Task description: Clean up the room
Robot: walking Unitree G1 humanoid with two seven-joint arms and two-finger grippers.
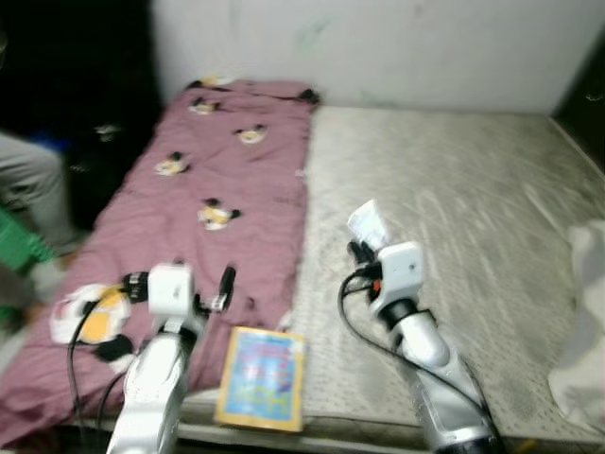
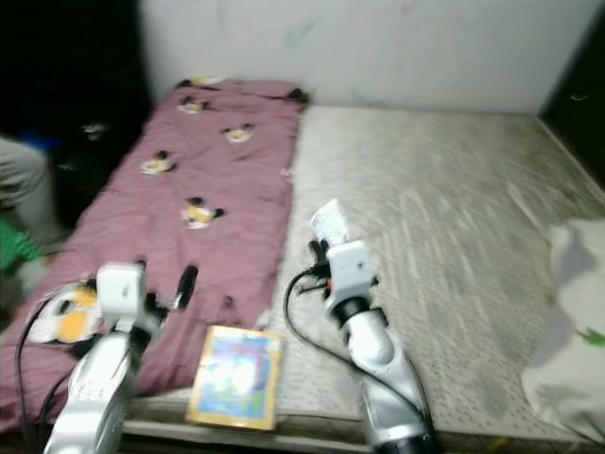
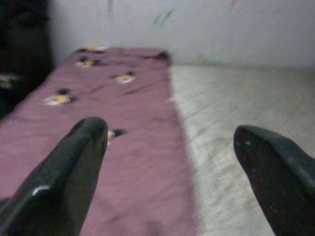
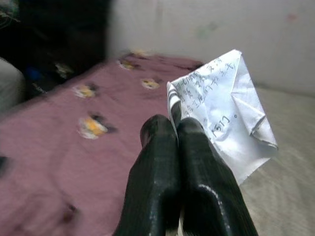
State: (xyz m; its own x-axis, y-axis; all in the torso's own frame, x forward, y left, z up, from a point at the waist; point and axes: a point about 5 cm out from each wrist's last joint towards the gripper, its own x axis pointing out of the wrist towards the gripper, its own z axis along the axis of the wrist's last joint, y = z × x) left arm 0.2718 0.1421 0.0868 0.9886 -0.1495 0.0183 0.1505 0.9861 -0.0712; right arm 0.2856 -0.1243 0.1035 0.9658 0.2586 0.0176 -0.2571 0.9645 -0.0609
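— What's in my right hand point(image 4: 174, 130)?
— I see its fingers pressed together on a crumpled sheet of paper point(image 4: 221, 118) with handwriting, held above the bare mattress point(image 1: 454, 189) beside the mauve blanket point(image 1: 217, 180).
— And my left hand point(image 3: 172, 147)?
— Spread wide, holding nothing, over the blanket. A colourful book point(image 1: 262, 376), I think, lies at the bed's near edge.

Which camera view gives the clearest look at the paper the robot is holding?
The right wrist view: the crumpled paper is close, its handwriting visible, pinched in the right gripper. Both eye views show it only as a small blurred white scrap.
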